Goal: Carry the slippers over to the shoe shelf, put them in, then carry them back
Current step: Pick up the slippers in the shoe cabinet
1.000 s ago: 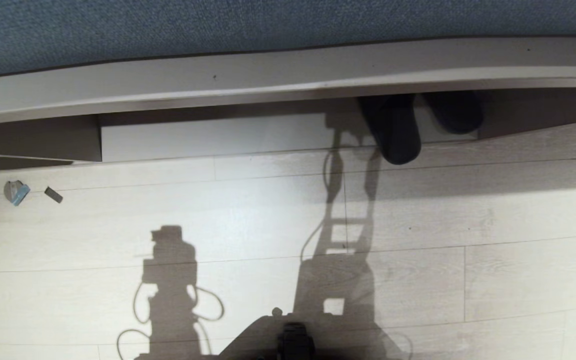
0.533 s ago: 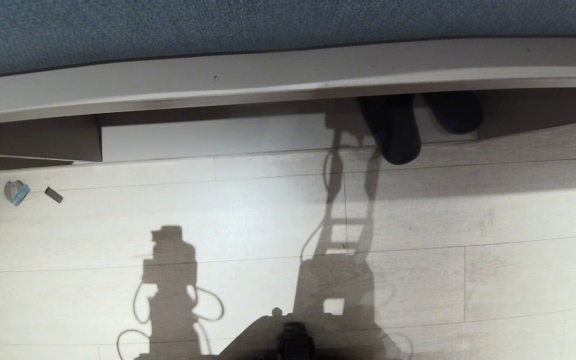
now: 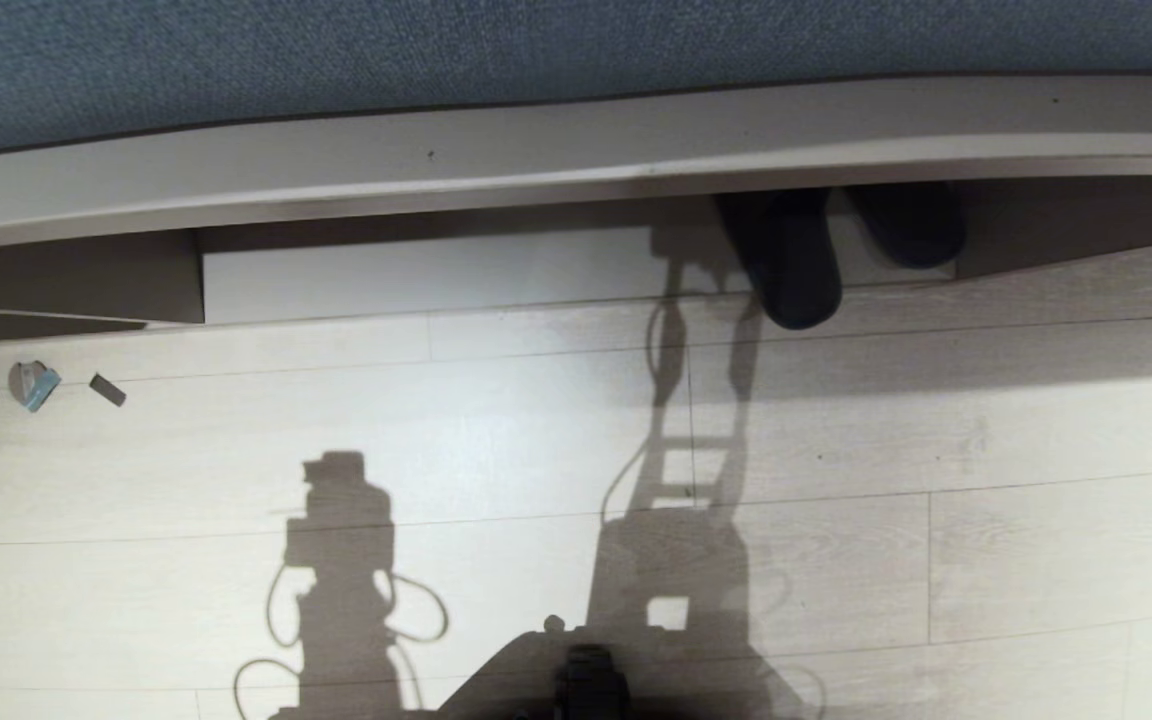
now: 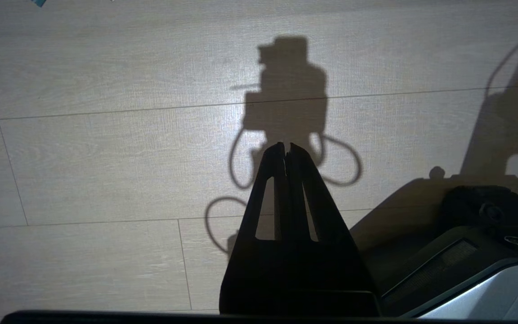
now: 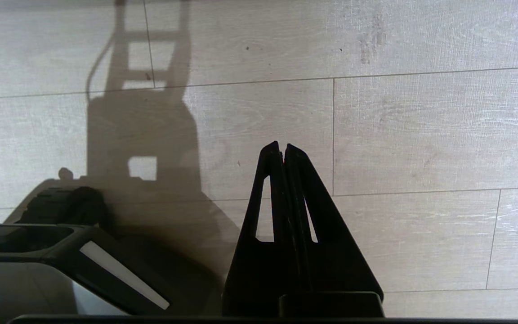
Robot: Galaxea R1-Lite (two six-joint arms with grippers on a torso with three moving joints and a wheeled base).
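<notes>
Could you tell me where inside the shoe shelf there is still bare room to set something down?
The shoe shelf has its pale base board bare from its left wall across to the slippers. The right end is crowded: both slippers lie there, one heel jutting over the front edge onto the floor.

Left gripper (image 4: 287, 148): fingers pressed together, pointing down, empty. Right gripper (image 5: 281, 147): fingers likewise closed, pointing down, empty.

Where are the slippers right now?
In the head view, the slippers sit at the right end of the shoe shelf, heels poking out toward the wooden floor. One sticks out past the shelf's front edge.
</notes>
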